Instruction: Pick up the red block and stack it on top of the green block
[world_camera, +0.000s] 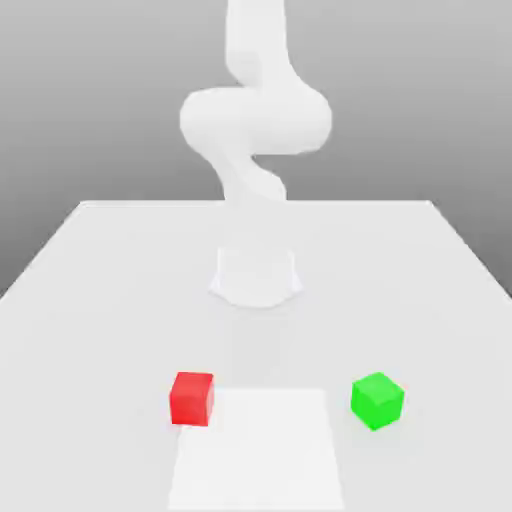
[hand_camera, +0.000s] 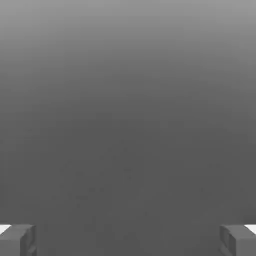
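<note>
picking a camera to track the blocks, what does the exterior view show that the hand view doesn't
Exterior view: the red block and the green block, apart on the white table, red toward that view's left, green toward its right, and the arm rising behind them.

Hand view: the claw, its two fingertips standing wide apart with nothing between them, against a plain grey backdrop.

Shared: nothing I can match across the two, apart from grey background.

I see flat, even, bright light on the white surface (world_camera: 90, 290); the arm (world_camera: 255, 120) washes out, softly blurred. The hand view looks dim, a smooth grey gradient.
</note>
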